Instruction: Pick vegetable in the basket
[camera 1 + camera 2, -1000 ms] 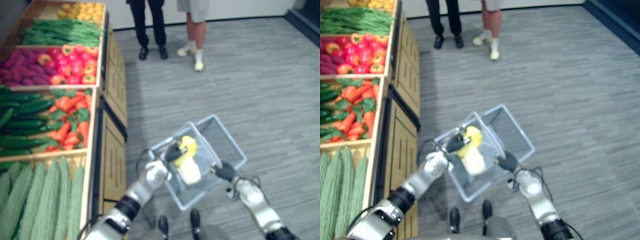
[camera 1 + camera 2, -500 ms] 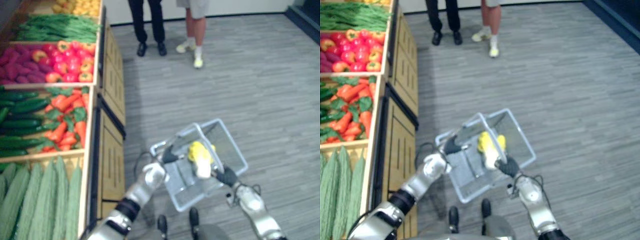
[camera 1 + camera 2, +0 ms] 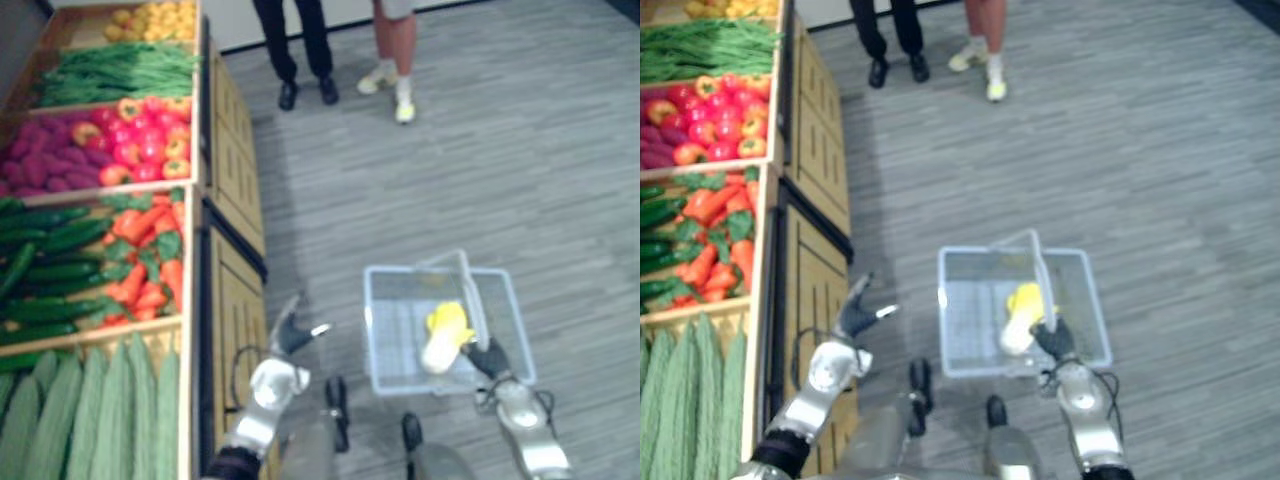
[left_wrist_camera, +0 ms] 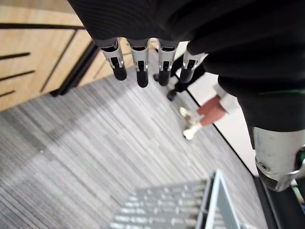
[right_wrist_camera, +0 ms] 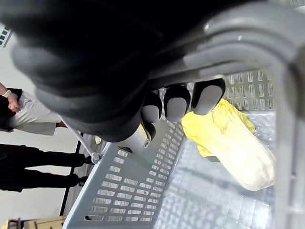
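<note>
Toward five o'clock in the head views, a pale grey plastic basket is held above the grey plank-patterned floor. It is rectangular, with walls pierced by rows of small slots and a thin hoop handle standing upright. The right hand grips this handle at the basket's five o'clock corner. Its own wrist view shows the dark-tipped fingers curled tight round the smooth grey bar.

Inside the basket lies the cabbage, a long napa type. Its crinkled yellow leaves point to twelve o'clock and its smooth cream stalk to six o'clock. It rests on the basket's floor toward the three o'clock side, just beside the handle.

At seven o'clock the left hand is raised near the slatted front of the wooden stand, well apart from the basket. Its silver fingers are straight and fully open, holding nothing.

The stand runs along nine o'clock in open wooden bins. These hold long ridged green gourds, glossy dark cucumbers, orange carrots with leafy tops, and round red and yellow peppers.

At twelve o'clock stand two people, one in dark trousers and black shoes, the other bare-legged in pale trainers.
</note>
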{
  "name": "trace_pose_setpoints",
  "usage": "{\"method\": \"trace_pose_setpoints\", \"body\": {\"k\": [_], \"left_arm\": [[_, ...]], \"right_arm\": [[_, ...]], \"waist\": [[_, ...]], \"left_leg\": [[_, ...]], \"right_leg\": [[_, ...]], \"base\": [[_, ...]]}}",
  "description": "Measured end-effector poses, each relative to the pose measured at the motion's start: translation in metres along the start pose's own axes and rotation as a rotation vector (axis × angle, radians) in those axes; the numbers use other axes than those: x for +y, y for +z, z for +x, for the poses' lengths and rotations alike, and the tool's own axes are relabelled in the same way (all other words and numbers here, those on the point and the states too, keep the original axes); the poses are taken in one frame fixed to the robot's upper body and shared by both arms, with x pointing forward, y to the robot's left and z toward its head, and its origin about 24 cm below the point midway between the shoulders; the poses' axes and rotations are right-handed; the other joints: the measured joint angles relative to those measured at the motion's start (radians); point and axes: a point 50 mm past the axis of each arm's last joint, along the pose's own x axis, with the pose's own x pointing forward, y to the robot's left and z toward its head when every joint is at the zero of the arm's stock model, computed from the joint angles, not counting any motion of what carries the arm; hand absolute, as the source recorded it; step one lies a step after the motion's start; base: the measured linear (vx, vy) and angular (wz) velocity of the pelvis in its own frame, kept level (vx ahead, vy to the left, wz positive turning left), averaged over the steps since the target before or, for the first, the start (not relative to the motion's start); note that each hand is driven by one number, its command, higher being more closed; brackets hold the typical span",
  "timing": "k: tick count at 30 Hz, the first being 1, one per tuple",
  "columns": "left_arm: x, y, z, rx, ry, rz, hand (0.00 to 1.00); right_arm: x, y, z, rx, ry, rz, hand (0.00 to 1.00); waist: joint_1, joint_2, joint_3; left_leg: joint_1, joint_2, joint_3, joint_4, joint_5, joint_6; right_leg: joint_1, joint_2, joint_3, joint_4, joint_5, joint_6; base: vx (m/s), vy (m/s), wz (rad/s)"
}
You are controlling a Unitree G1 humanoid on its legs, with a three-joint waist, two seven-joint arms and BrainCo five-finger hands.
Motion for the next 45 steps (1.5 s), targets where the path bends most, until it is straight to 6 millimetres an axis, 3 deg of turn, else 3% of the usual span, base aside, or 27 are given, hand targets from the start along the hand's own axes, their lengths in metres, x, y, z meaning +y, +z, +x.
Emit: {"method": "trace_pose_setpoints", "body": {"k": [3,4,5,7,9,11,12,14,15,16,17,18,19,20,23,25,27,28,30,33,34,35,36,37,39,41,45], "left_arm": [[0.01,-0.01,-0.014,0.031,0.048,-0.024,0.0],[0.016,-0.013,-0.019,0.037,0.082,-0.031,0.0],[0.023,-0.016,-0.023,0.045,0.114,-0.036,0.0],[0.028,-0.018,-0.03,0.051,0.139,-0.038,0.0],[0.034,-0.018,-0.035,0.045,0.165,-0.058,0.0],[0.033,-0.012,-0.032,0.028,0.175,-0.078,0.0],[0.027,-0.008,-0.03,0.013,0.167,-0.088,0.0],[0.025,-0.004,-0.027,0.004,0.166,-0.112,0.0],[0.024,0.0,-0.02,-0.01,0.162,-0.132,0.0],[0.024,0.002,-0.018,-0.017,0.162,-0.132,0.0],[0.026,0.005,-0.015,-0.032,0.164,-0.127,0.0],[0.028,0.005,-0.015,-0.04,0.164,-0.122,0.0],[0.023,0.005,-0.013,-0.03,0.158,-0.138,0.0],[0.018,0.005,-0.014,-0.023,0.146,-0.151,0.0],[0.013,0.007,-0.014,-0.035,0.121,-0.153,0.0],[0.016,0.007,-0.014,-0.037,0.134,-0.159,0.0],[0.017,0.0,-0.019,-0.001,0.149,-0.202,0.0],[0.017,-0.002,-0.02,0.008,0.156,-0.217,0.0],[0.018,-0.009,-0.027,0.054,0.197,-0.291,0.0],[0.02,-0.004,-0.029,0.041,0.235,-0.343,0.0],[0.022,0.002,-0.03,0.011,0.251,-0.358,0.0],[0.024,0.008,-0.03,-0.009,0.267,-0.378,0.0],[0.025,0.007,-0.03,-0.01,0.277,-0.383,0.0],[0.027,0.012,-0.029,-0.029,0.285,-0.392,0.0],[0.031,0.02,-0.028,-0.065,0.297,-0.397,0.0],[0.04,0.016,-0.032,-0.062,0.336,-0.395,0.0],[0.065,0.002,-0.047,-0.027,0.457,-0.383,0.0]], "right_arm": [[0.006,-0.003,-0.002,0.019,0.005,0.0,1.0],[0.011,-0.005,-0.002,0.029,0.01,-0.008,1.0],[0.015,-0.007,-0.001,0.041,0.016,0.0,1.0],[0.018,-0.009,0.001,0.053,0.021,0.002,1.0],[0.023,-0.013,0.0,0.075,0.023,-0.002,1.0],[0.021,-0.017,0.003,0.095,0.01,0.005,1.0],[0.016,-0.018,0.003,0.103,-0.011,0.007,1.0],[0.014,-0.019,0.003,0.108,-0.017,0.009,1.0],[0.013,-0.019,0.003,0.109,-0.024,0.012,1.0],[0.013,-0.019,0.003,0.108,-0.027,0.013,1.0],[0.012,-0.018,0.003,0.104,-0.032,0.016,1.0],[0.012,-0.019,0.003,0.109,-0.033,0.015,1.0],[0.009,-0.02,0.004,0.114,-0.042,0.009,1.0],[0.005,-0.019,0.008,0.118,-0.058,0.01,1.0],[0.003,-0.018,0.01,0.122,-0.086,0.04,1.0],[0.002,-0.019,0.008,0.123,-0.102,0.039,1.0],[0.001,-0.023,0.006,0.138,-0.116,0.033,1.0],[0.001,-0.026,0.004,0.15,-0.116,0.031,1.0],[-0.002,-0.041,-0.004,0.219,-0.117,0.018,1.0],[-0.015,-0.05,-0.006,0.254,-0.167,0.011,1.0],[-0.024,-0.051,-0.006,0.256,-0.207,0.004,1.0],[-0.034,-0.052,-0.007,0.263,-0.245,0.004,1.0],[-0.037,-0.055,-0.009,0.279,-0.266,0.016,1.0],[-0.042,-0.057,-0.011,0.288,-0.296,0.03,1.0],[-0.052,-0.06,-0.012,0.3,-0.344,0.054,1.0],[-0.061,-0.066,-0.014,0.328,-0.392,0.074,1.0],[-0.06,-0.06,-0.002,0.324,-0.394,0.09,1.0]], "waist": [[0.032,-0.056,-0.024],[0.041,-0.088,-0.044],[0.051,-0.105,-0.052],[0.055,-0.116,-0.056],[0.05,-0.131,-0.065],[0.025,-0.127,-0.064],[0.017,-0.105,-0.059],[0.006,-0.079,-0.057],[-0.012,-0.067,-0.054],[-0.019,-0.068,-0.055],[-0.025,-0.085,-0.064],[-0.027,-0.101,-0.07],[-0.027,-0.073,-0.065],[-0.02,-0.039,-0.07],[-0.024,-0.038,-0.07],[-0.025,-0.029,-0.078],[-0.025,0.01,-0.089],[-0.024,0.014,-0.087],[-0.002,0.025,-0.072],[0.005,0.012,-0.067],[0.005,0.026,-0.076],[0.009,0.046,-0.084],[0.009,0.051,-0.094],[0.005,0.029,-0.092],[0.004,0.021,-0.093],[0.015,0.009,-0.096],[0.044,-0.015,-0.118]], "left_leg": [[0.05,-0.082,0.036,0.003,0.003,0.077],[0.069,-0.12,0.061,-0.002,-0.02,0.109],[0.097,-0.145,0.074,0.002,-0.041,0.135],[0.162,-0.173,0.068,0.007,-0.082,0.153],[0.225,-0.194,0.021,0.012,-0.118,0.174],[0.285,-0.192,-0.059,0.015,-0.151,0.176],[0.33,-0.16,-0.119,0.003,-0.159,0.167],[0.35,-0.11,-0.177,0.005,-0.16,0.164],[0.35,-0.065,-0.217,0.03,-0.161,0.161],[0.35,-0.051,-0.227,0.04,-0.167,0.151],[0.351,-0.037,-0.225,0.062,-0.199,0.095],[0.365,-0.031,-0.228,0.075,-0.239,0.032],[0.379,0.007,-0.224,0.073,-0.263,0.001],[0.382,0.047,-0.222,0.067,-0.264,-0.003],[0.41,0.068,-0.228,0.076,-0.218,-0.019],[0.404,0.108,-0.256,0.14,-0.222,-0.037],[0.267,0.166,-0.304,0.393,-0.212,-0.046],[0.226,0.181,-0.304,0.485,-0.186,-0.049],[0.137,0.266,-0.207,0.75,-0.086,-0.016],[0.054,0.252,-0.03,0.732,-0.182,-0.003],[0.028,0.236,0.081,0.632,-0.182,0.012],[0.016,0.219,0.201,0.497,-0.126,0.051],[0.043,0.209,0.273,0.446,-0.132,0.063],[0.071,0.171,0.333,0.354,-0.124,0.097],[0.087,0.136,0.425,0.285,-0.114,0.151],[0.103,0.1,0.437,0.253,-0.116,0.182],[0.165,0.019,0.396,0.135,-0.116,0.183]], "right_leg": [[-0.005,-0.088,0.018,0.126,-0.106,0.07],[-0.057,-0.12,0.029,0.273,-0.171,0.103],[-0.12,-0.142,0.04,0.453,-0.205,0.157],[-0.193,-0.16,0.053,0.711,-0.173,0.278],[-0.242,-0.163,0.035,0.923,-0.1,0.271],[-0.307,-0.189,-0.084,1.077,-0.149,0.179],[-0.358,-0.192,-0.149,1.056,-0.198,0.088],[-0.406,-0.158,-0.171,0.933,-0.215,0.057],[-0.431,-0.13,-0.143,0.707,-0.194,0.08],[-0.43,-0.125,-0.122,0.593,-0.164,0.083],[-0.414,-0.133,-0.08,0.35,-0.063,0.08],[-0.386,-0.153,-0.079,0.256,0.117,0.106],[-0.37,-0.125,-0.105,0.269,0.157,0.082],[-0.363,-0.096,-0.135,0.299,0.134,0.059],[-0.378,-0.085,-0.127,0.46,0.066,0.029],[-0.329,-0.052,-0.146,0.452,-0.035,0.031],[-0.257,0.004,-0.189,0.34,-0.049,0.024],[-0.227,0.015,-0.204,0.313,-0.044,0.017],[-0.065,0.045,-0.244,0.212,-0.031,-0.025],[0.006,0.005,-0.3,0.147,-0.023,-0.031],[0.014,-0.012,-0.342,0.133,-0.015,-0.018],[0.03,-0.016,-0.396,0.135,-0.004,0.001],[0.048,-0.031,-0.439,0.135,-0.003,0.008],[0.065,-0.058,-0.507,0.135,-0.005,0.012],[0.099,-0.074,-0.604,0.125,-0.007,0.016],[0.145,-0.086,-0.668,0.124,-0.02,0.036],[0.189,-0.114,-0.707,0.15,-0.045,0.07]], "base": [[0.36,0.232,-0.1],[0.47,0.176,0.01],[0.4,0.13,-0.06],[0.45,0.119,0.1],[0.47,0.05,0.48],[0.44,-0.109,0.94],[0.42,-0.167,0.86],[0.39,-0.229,1.01],[0.37,-0.291,1.21],[0.46,-0.399,1.35],[0.42,-0.404,1.06],[0.45,-0.423,0.94],[0.44,-0.399,0.58],[0.37,-0.352,0.44],[0.28,-0.299,0.45],[0.2,-0.229,0.4],[0.16,-0.16,0.38],[0.2,-0.177,0.51],[0.23,-0.142,0.42],[0.19,-0.029,0.5],[0.22,0.053,0.82],[0.23,0.062,1.1],[0.25,0.055,1.54],[0.2,0.043,1.5],[0.24,0.075,1.63],[0.21,0.064,1.43],[0.16,0.021,0.71]]}}
